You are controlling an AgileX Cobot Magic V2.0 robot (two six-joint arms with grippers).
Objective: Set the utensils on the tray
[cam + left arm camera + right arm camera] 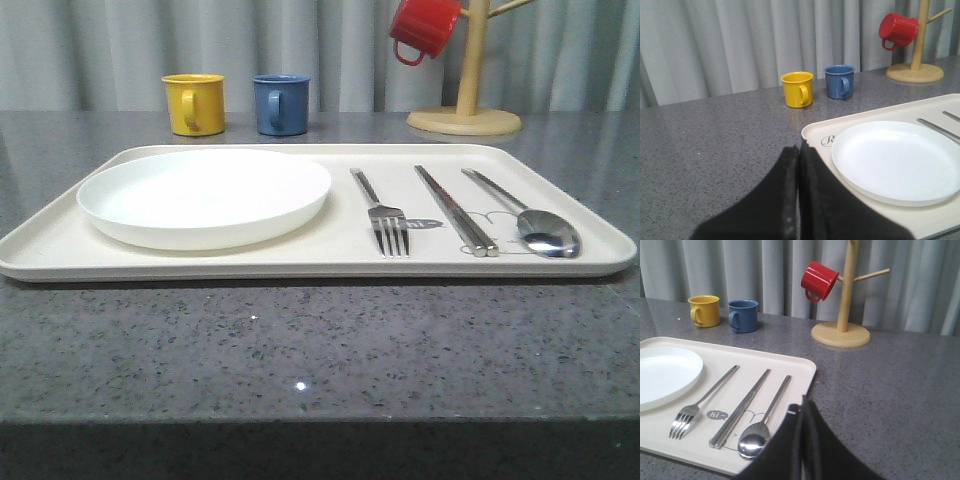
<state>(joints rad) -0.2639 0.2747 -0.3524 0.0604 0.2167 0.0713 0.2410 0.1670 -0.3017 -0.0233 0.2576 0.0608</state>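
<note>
The cream tray (60,245) (812,131) (800,371) lies across the middle of the grey table. On its right half lie the silver fork (385,215) (702,402), the pair of chopsticks (455,210) (742,407) and the spoon (530,225) (762,427), side by side, handles pointing away. My left gripper (799,150) is shut and empty, off the tray's left side. Held just off the tray's right edge near the spoon, my right gripper (802,405) is shut with nothing in it.
A round white plate (205,195) (895,160) (665,372) fills the tray's left half. Behind the tray stand a yellow mug (193,103) and a blue mug (281,104). At the back right, a wooden mug tree (468,100) carries a red mug (422,27).
</note>
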